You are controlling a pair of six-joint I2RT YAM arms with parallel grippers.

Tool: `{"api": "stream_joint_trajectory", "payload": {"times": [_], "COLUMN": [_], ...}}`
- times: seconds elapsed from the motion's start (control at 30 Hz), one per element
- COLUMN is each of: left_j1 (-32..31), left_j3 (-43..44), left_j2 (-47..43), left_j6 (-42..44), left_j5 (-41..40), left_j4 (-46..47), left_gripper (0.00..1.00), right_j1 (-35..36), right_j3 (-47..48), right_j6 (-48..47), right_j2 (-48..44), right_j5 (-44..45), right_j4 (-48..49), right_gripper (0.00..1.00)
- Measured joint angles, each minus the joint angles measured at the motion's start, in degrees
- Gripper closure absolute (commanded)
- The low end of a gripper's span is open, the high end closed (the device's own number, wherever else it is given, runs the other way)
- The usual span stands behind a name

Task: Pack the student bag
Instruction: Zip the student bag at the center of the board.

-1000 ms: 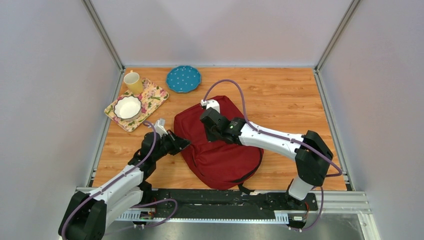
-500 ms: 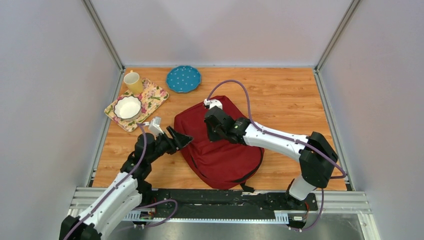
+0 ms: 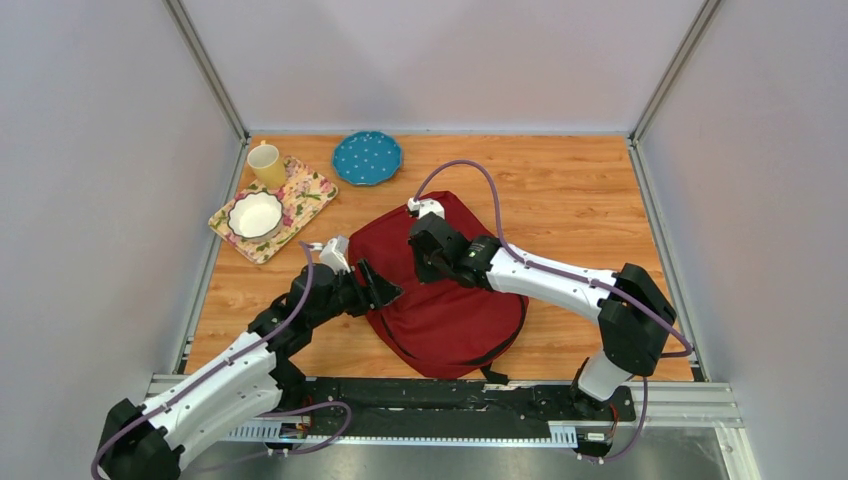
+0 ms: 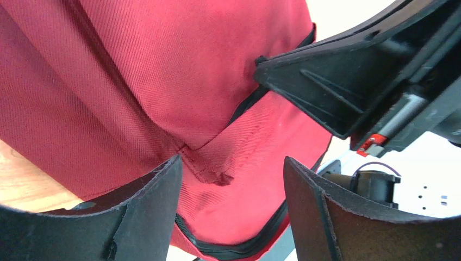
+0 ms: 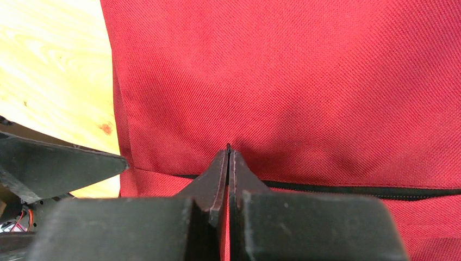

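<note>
The student bag (image 3: pixel 450 310), a dark red fabric backpack, lies flat in the middle of the wooden table. My left gripper (image 3: pixel 384 284) hovers open at the bag's left edge. In the left wrist view its fingers (image 4: pixel 232 160) straddle red fabric (image 4: pixel 163 81) and a black zipper seam without touching either. My right gripper (image 3: pixel 425 265) rests on the bag's upper middle. In the right wrist view it (image 5: pixel 229 148) is shut at the black zipper line (image 5: pixel 353 190), with a small black tab showing at the tips. The bag's inside is hidden.
A floral tray (image 3: pixel 305 195) at the back left carries a white bowl (image 3: pixel 255 214) and a yellow cup (image 3: pixel 266 165). A blue dotted plate (image 3: pixel 367 157) lies behind the bag. Grey walls close the table on three sides.
My left gripper went from shut to open and moved right, over the bag's left edge. The right gripper shifted slightly right early on and stayed shut.
</note>
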Motion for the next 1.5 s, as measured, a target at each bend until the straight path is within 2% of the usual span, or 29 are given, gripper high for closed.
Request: {"api": "stream_joint_trajectory", "payload": {"times": [0.2,0.23,0.3,0.5,0.6,0.63,0.7,1.07,1.5], "left_j1": [-3.89,-4.17,-4.79,-5.99,-6.10,-6.16,-6.21,-6.29,-6.47], "left_j3": [-0.44,-0.44,-0.44,-0.63,-1.07,-1.36,-1.79,-3.23,-4.13], "left_j2": [1.66,2.08,3.67,7.78,8.35,8.39,8.46,6.69,-0.59], "left_j6": [-0.52,-0.57,-0.96,-1.33,-1.20,-1.20,-1.25,0.63,3.98], "left_j5": [-5.14,-5.68,-6.49,-7.61,-8.52,-8.83,-9.27,-9.62,-11.54], "left_j4": [-0.35,-0.07,0.66,2.99,4.33,4.98,6.05,8.17,4.44], "left_gripper": [0.29,0.34,0.37,0.62,0.78,0.88,0.99,1.00,1.00], "right_j1": [0.00,0.00,0.00,0.00,0.00,0.00,0.00,-0.48,-8.63], "right_j3": [-0.17,-0.22,-0.22,-0.24,-0.31,-0.33,-0.37,-0.98,-3.21], "right_j6": [0.02,0.02,0.02,0.02,0.02,0.02,0.02,-0.02,-1.97], "right_j2": [-0.52,-0.63,-0.76,-0.92,-0.94,-0.94,-0.96,-1.53,-5.95], "right_j5": [-0.15,-0.17,-0.17,-0.35,-0.39,-0.42,-0.83,-0.90,-0.04], "right_j4": [0.00,0.00,0.00,0.00,0.00,0.00,0.09,0.42,-0.83], "right_gripper": [1.00,1.00,1.00,1.00,1.00,1.00,1.00,1.00,1.00]}}
